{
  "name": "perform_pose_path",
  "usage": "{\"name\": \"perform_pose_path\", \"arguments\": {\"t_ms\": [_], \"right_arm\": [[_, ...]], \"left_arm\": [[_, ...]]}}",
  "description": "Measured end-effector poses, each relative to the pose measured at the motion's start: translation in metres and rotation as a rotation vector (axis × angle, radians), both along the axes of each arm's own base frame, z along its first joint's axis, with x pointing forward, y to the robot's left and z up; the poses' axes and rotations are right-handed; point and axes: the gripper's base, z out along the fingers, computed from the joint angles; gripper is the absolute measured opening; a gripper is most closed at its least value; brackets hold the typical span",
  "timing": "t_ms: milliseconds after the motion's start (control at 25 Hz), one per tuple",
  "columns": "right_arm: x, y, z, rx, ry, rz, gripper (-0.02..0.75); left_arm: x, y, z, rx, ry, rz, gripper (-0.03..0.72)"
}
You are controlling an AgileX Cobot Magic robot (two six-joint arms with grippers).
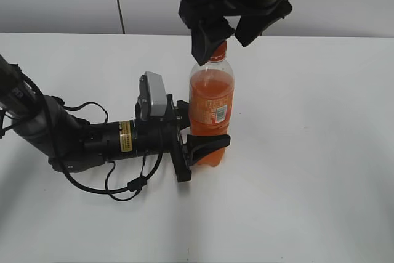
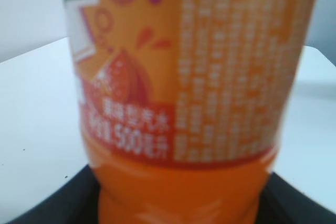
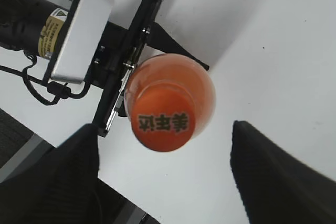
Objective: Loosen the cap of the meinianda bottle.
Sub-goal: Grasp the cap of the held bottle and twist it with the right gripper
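Surface: white table (image 1: 320, 170) under a pale wall; we see bare tabletop on the bottle's right and toward the near edge.

Meinianda bottle (image 1: 211, 106): we find it upright near the table's middle, somewhat toward the far edge, its long axis vertical and its neck pointing straight up.

Cap (image 3: 159, 111): on the neck, orange with dark characters on top; in the right wrist view we look straight down on it.

Left gripper (image 1: 200, 146): we see it lying low along the table from the left side, its jaws clamped around the bottle's lower body, one dark finger wrapping the near side below the label.

Left wrist view: the label (image 2: 210, 72) fills the picture, blurred, with dark finger edges at the bottom corners either side of the bottle.

Right gripper (image 1: 226, 34): it hangs from above with its fingers spread, one on each side of the cap. In the right wrist view white table shows between each finger (image 3: 278, 177) and the cap, so we read it as released and touching nothing.

Room for moving: the left arm and its cables (image 1: 117, 183) take up the table's left side; the right side, toward the right edge, lies free.
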Motion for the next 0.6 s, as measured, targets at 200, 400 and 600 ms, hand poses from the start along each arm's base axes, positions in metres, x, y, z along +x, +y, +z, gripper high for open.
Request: {"name": "perform_pose_path", "arguments": {"t_ms": [200,400,600], "right_arm": [[0.0004,-0.0005,0.0,-0.006,-0.005,0.0,0.585],[0.0006,-0.0004,-0.0005,-0.007,-0.005,0.0,0.585],[0.0037,0.0021,-0.0073,-0.015,0.004,-0.001,0.56]], "left_arm": [[0.0,0.0,0.0,0.0,0.0,0.0,0.398],[0.0,0.0,0.0,0.0,0.0,0.0,0.398],[0.0,0.0,0.0,0.0,0.0,0.0,0.398]]}}
